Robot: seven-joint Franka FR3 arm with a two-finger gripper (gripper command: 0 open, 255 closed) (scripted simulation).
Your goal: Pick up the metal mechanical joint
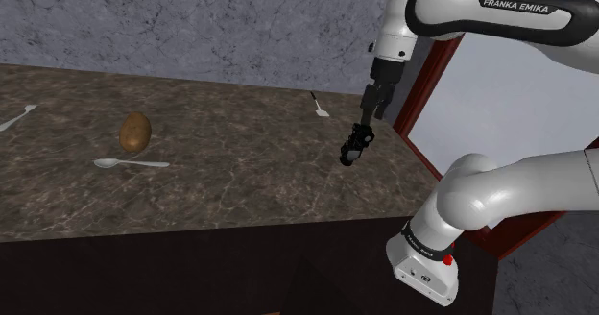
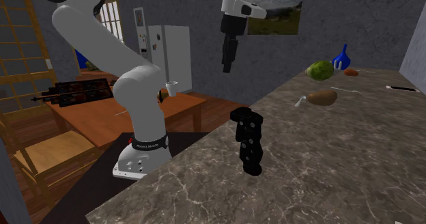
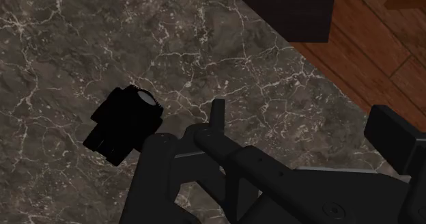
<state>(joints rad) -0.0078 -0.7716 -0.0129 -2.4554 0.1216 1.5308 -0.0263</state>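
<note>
Your arm (image 1: 499,183), rounded white shells, dark joint bands, white FRANKA EMIKA lettering (image 1: 515,7) on one band, all-black pincer (image 2: 228,67), small red marks (image 1: 447,261) on the lowest link.

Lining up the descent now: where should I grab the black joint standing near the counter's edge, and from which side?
Probably its top block, from straight above. The joint stands roughly upright, tall and narrow, so its flat-sided upper segments offer opposing faces. The gripper hangs above and aside of it; centre over it first.
</note>
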